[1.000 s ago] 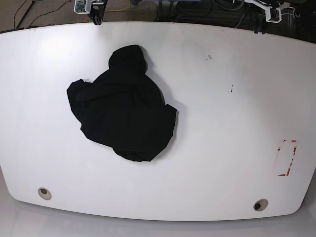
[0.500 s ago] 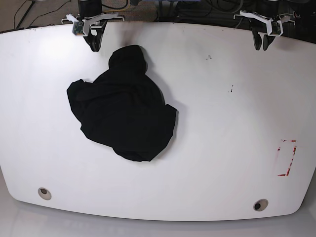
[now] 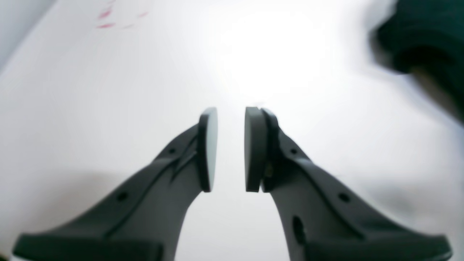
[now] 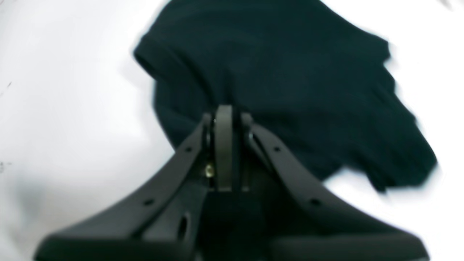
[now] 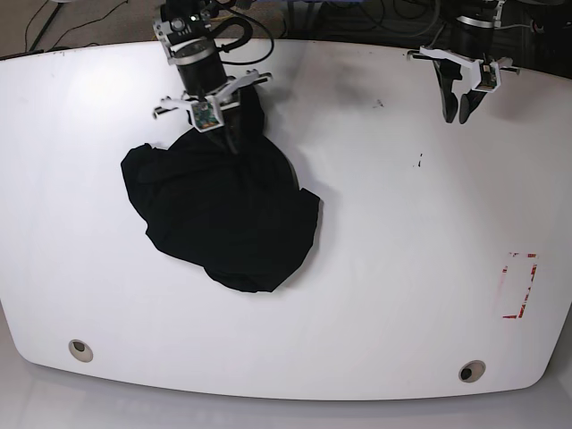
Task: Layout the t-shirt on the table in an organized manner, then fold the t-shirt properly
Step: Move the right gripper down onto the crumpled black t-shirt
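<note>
The black t-shirt (image 5: 223, 210) lies crumpled in a heap on the left half of the white table (image 5: 402, 223); its graphic is hidden. My right gripper (image 5: 234, 143) hovers over the heap's far part. In the right wrist view the right gripper (image 4: 224, 119) has its fingers pressed together, with nothing seen between them, and the t-shirt (image 4: 290, 83) below. My left gripper (image 5: 458, 116) is over bare table at the far right. In the left wrist view the left gripper (image 3: 230, 145) shows a narrow gap and is empty, with the t-shirt (image 3: 420, 36) blurred at the upper right.
A red rectangular marking (image 5: 520, 286) sits near the table's right edge and shows faintly in the left wrist view (image 3: 105, 20). Two round holes (image 5: 80, 349) (image 5: 471, 371) lie near the front edge. Cables run behind the table.
Both arms have come forward from the far edge. The right gripper has moved from the table's back edge to over the t-shirt's far part. The left has moved out over bare table.
</note>
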{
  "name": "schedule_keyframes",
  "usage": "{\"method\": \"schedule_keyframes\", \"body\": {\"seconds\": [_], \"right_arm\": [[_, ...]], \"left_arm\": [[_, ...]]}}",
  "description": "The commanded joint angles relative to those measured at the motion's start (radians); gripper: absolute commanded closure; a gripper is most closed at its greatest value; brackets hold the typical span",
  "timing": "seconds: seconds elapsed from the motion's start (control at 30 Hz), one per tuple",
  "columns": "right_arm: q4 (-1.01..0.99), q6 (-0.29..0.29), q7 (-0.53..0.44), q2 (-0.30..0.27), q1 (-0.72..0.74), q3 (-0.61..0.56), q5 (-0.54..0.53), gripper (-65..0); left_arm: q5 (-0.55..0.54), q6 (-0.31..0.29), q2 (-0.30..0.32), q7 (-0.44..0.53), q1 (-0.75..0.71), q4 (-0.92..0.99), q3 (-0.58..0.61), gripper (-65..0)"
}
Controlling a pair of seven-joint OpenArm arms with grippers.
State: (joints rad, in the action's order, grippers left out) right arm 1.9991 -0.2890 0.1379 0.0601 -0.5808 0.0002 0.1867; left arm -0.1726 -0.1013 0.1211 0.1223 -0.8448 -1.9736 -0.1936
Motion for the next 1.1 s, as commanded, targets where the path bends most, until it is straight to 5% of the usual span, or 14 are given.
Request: {"method": "schedule_keyframes", "body": {"seconds": [0.0,0.27,0.43,0.67,0.87,1.07], "right_arm": [[0.016,0.000,0.002,0.002,0.038,-0.044,0.043,-11.9],[0.012,0.003,0.049,0.004,0.150,-0.176,0.207,-38.4],[0.010,0.001,0.147,-0.004,0.233,-0.269,0.276,-48.2],[-0.056,0.001,0.239,-0.004,0.353,-0.355,0.340,-51.0],[-0.183,0.000,0.243,-0.004,0.442,-0.398,0.396,-51.0],[-0.306,0.000,0.243,-0.004,0.508,-0.428,0.431,-51.0]], "left_arm": [[-0.002,0.007,0.005,0.026,0.011,-0.017,0.009,-11.0],[-0.002,0.007,0.007,0.026,0.023,-0.019,0.015,-11.3],[-0.002,0.007,0.012,0.026,0.023,-0.019,0.010,-11.3],[-0.003,0.007,0.067,0.026,0.017,-0.019,0.013,-13.9],[-0.003,0.007,0.065,0.026,0.017,-0.019,0.000,-26.5],[-0.003,0.007,0.064,0.026,0.017,-0.019,-0.028,-26.4]]}}
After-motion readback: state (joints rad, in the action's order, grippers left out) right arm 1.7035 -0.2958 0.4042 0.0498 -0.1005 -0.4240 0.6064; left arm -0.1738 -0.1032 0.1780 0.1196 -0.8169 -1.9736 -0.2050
